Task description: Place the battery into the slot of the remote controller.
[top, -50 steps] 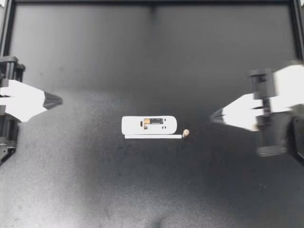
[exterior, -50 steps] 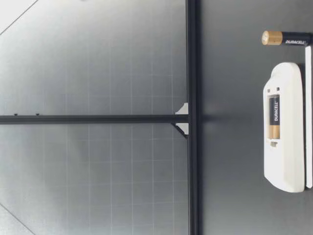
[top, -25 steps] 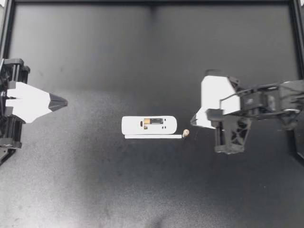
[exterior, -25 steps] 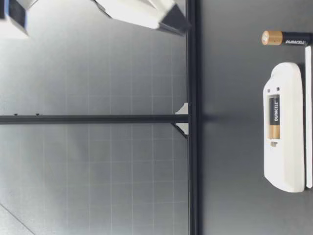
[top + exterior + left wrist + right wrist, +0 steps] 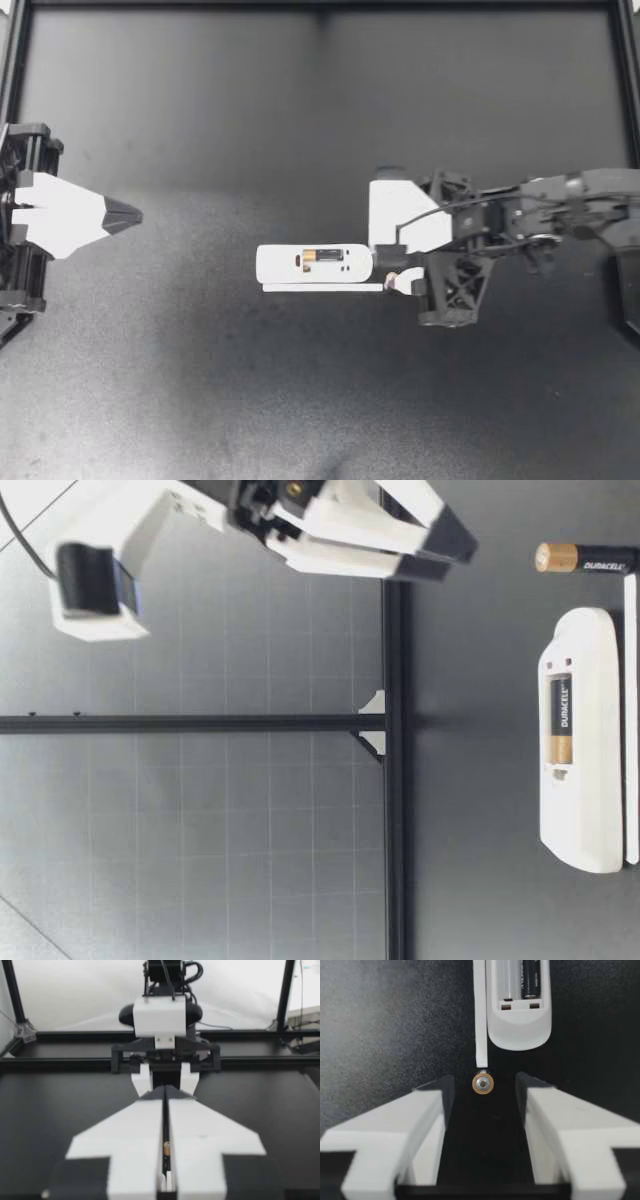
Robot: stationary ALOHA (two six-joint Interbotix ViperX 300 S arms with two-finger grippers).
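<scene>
**Inspector A:** What did we log for the bench and the arms?

**Inspector B:** We found a matte black table [image 5: 180, 110] inside a black frame. Our right arm [image 5: 560, 195] stretched in to the table's middle. Its right gripper [image 5: 392, 272] hung just off the remote's rounded end, fingers spread wide and clasping nothing. Seen from table height, the fingertips stood clear above the surface and higher than the loose battery's top. Our left gripper [image 5: 118, 213] sat at our left side of the table, well apart from every item. Its two fingers were pressed together with nothing between them.

**Inspector A:** And the task items?

**Inspector B:** The white oblong plastic remote controller [image 5: 315, 263] lay flat near the centre, back upward, with its compartment uncovered. A thin white flat strip [image 5: 322, 288] lay along one long side, just beside it. The loose black cylindrical battery with a gold end [image 5: 483, 1083] stood upright on the table, gold end up. It stood at the strip's end, just off the remote's rounded end. In the right wrist view we saw it between the parted fingers, touching neither.

**Inspector A:** The slot itself?

**Inspector B:** We noted a second black-and-gold battery [image 5: 561, 718] seated in one bay. The neighbouring bay [image 5: 510, 977] showed bare.
</scene>
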